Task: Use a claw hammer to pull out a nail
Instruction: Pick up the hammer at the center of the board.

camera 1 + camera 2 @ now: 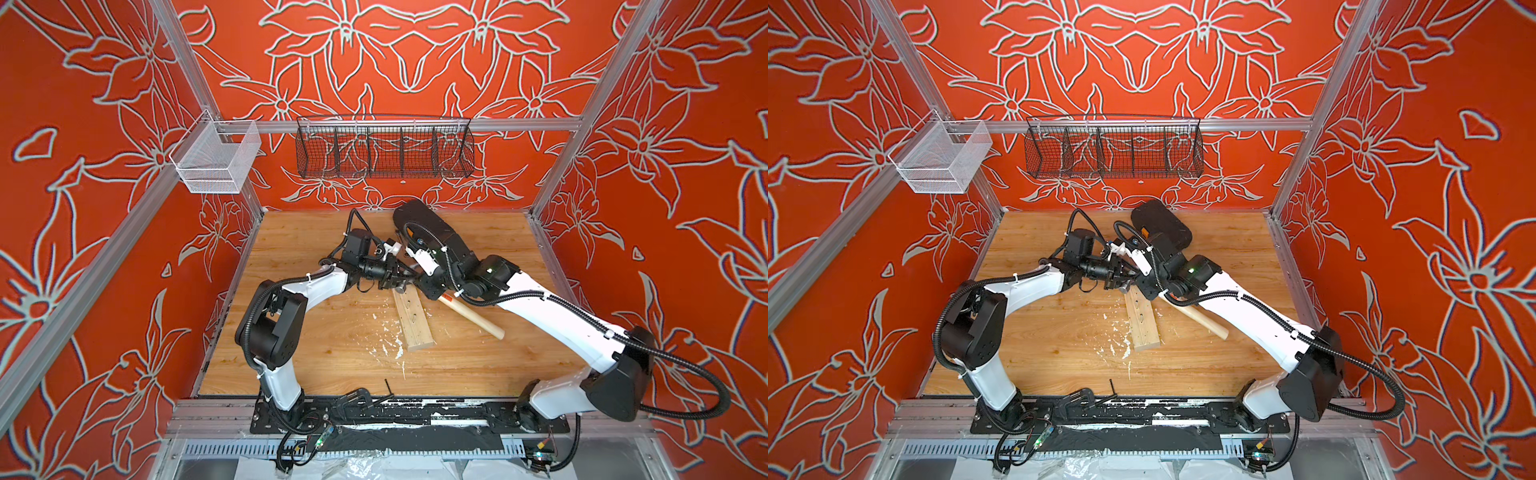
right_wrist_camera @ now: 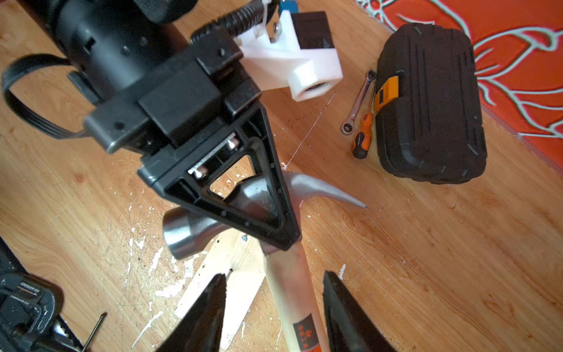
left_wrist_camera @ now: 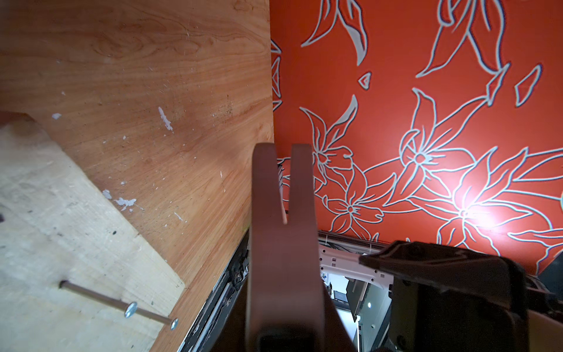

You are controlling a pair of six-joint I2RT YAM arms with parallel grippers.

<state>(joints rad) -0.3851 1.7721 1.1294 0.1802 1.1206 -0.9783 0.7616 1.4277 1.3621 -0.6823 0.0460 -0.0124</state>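
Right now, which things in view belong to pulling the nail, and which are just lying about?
In the job: claw hammer, gripped at its head by the left end effector; right end effector, open around the handle; wood block; nails in it.
Lying about: black tool case, ratchet wrench, screwdriver, clamp, black wire basket, white mesh basket.

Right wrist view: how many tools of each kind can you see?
Claw hammer: 1
Screwdriver: 1
Wrench: 1
Clamp: 1
Total: 4
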